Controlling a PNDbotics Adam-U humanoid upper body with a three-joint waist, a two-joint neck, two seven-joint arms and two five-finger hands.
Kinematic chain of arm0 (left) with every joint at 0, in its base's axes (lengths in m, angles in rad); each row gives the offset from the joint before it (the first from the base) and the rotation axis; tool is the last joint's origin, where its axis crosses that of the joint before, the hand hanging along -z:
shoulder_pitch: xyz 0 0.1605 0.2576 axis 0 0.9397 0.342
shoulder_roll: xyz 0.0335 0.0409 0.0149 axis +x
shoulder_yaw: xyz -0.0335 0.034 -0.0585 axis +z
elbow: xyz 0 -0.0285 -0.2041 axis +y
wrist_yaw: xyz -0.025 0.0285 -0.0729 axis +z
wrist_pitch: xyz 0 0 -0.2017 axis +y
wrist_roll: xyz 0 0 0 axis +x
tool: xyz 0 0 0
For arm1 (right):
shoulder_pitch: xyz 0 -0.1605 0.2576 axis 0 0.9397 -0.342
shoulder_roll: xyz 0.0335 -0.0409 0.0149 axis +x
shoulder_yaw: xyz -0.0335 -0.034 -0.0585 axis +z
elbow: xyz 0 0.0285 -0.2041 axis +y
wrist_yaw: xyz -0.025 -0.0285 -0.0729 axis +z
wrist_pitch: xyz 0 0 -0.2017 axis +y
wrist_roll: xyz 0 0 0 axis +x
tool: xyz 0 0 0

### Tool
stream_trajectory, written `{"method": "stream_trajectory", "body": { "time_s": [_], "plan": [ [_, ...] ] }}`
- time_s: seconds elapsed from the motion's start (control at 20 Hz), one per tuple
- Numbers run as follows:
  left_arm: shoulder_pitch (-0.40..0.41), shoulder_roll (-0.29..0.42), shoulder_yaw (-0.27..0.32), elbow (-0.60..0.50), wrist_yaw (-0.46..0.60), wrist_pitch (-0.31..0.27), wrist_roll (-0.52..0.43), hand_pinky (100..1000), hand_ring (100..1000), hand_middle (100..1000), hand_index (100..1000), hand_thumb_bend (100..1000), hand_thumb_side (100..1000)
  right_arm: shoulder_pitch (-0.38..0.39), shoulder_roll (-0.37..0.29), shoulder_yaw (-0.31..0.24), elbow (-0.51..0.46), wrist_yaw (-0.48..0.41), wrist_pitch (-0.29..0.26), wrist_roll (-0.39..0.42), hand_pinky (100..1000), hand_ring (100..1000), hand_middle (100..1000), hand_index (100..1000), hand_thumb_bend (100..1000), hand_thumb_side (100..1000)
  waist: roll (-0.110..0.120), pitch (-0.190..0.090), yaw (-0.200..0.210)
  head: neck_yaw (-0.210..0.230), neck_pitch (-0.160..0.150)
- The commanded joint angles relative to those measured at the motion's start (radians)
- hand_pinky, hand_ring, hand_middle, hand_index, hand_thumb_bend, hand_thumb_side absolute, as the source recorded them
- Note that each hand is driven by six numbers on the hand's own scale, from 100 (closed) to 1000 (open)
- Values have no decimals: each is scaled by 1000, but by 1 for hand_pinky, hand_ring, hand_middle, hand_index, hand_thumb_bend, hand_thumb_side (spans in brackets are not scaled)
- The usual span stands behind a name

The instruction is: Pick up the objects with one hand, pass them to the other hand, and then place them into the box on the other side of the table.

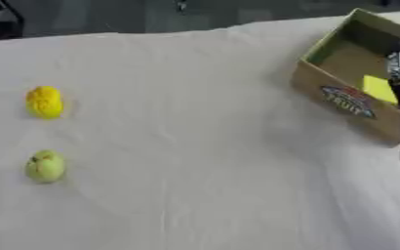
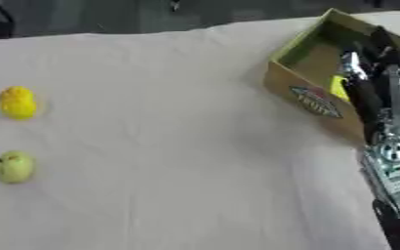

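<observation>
A lumpy yellow fruit lies at the table's left side. A green apple-like fruit sits just in front of it. A cardboard box with a printed front wall stands at the far right. My right hand reaches from the lower right over the box's open top, with its fingers straight. A yellow thing lies inside the box, right beside the fingers. I cannot tell whether the hand touches it. My left hand shows in neither view.
A white cloth covers the whole table, wrinkled in the middle between the fruits and the box. The far table edge runs along the top, with dark floor behind it. My right forearm crosses the right edge.
</observation>
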Motion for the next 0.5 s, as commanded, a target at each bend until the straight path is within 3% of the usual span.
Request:
{"method": "stream_trajectory", "body": {
  "time_s": [0.05, 0.5],
  "plan": [
    [-18, 3, 16, -9, -12, 4, 5, 683, 757, 709, 800, 548, 743, -5, -11, -8, -22, 10, -4, 12, 1000, 978, 1000, 1000, 100, 570, -1, -20, -1, 2, 11],
    [-1, 12, 9, -21, 5, 17, -8, 680, 735, 683, 795, 547, 747, -13, -7, -7, -22, 7, -2, 29, 1000, 969, 1000, 1000, 100, 570, -2, -18, 0, 34, 22]
  ]
}}
